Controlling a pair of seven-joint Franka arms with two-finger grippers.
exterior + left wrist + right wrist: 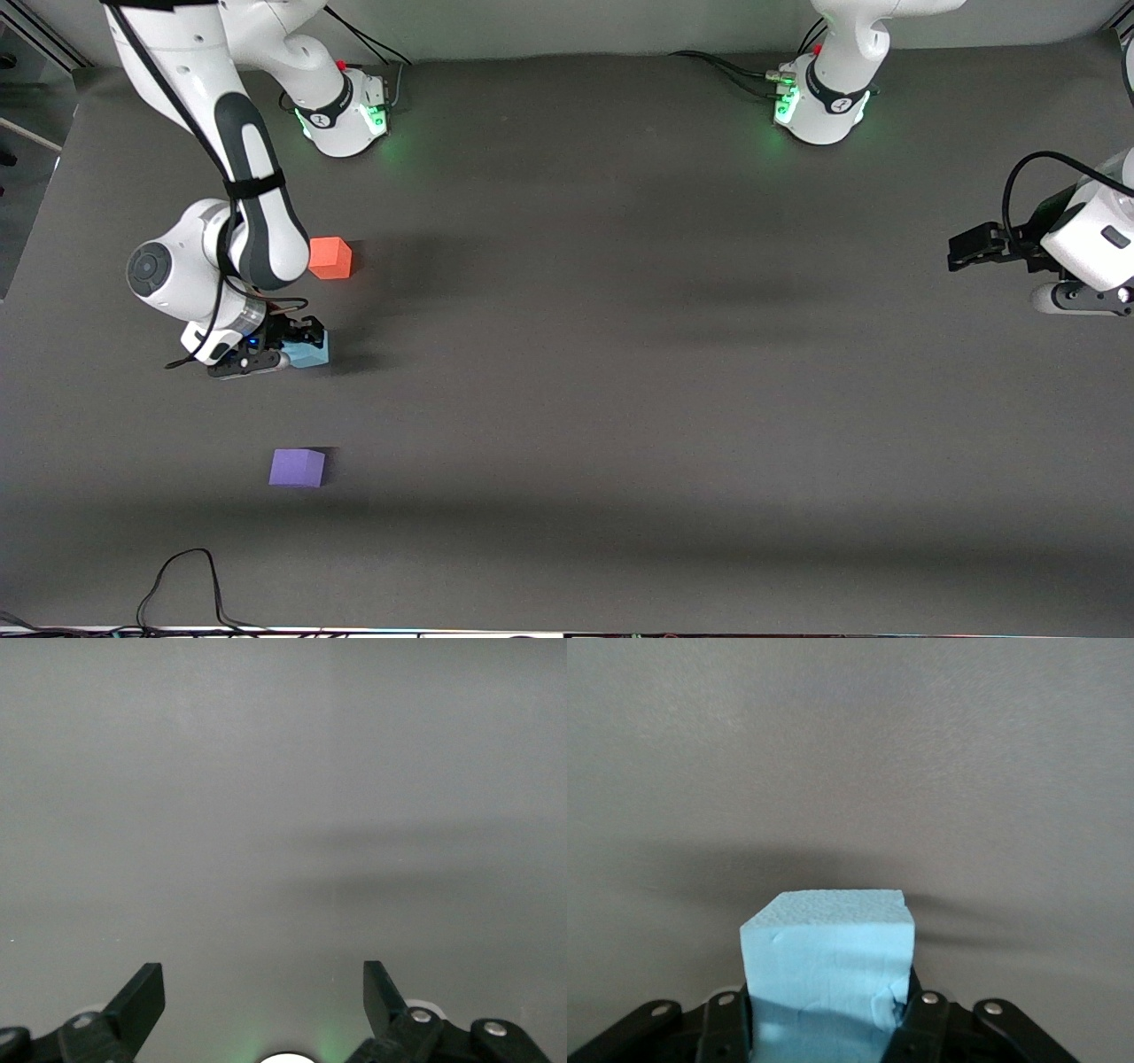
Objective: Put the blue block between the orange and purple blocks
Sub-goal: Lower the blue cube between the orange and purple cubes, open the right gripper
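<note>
Front view showed the right gripper (297, 347) clenched on the blue block (310, 350), low over the table (620, 354), with the orange block (330, 258) farther from the camera than it and the purple block (297, 467) nearer. That put the blue block roughly in the gap it was meant for, so the grasp likely served the final placement. Right wrist view confirmed fingers (921, 1010) pinching its sides. The left gripper (264, 1010) waited released, over bare table at the left arm's end.
</note>
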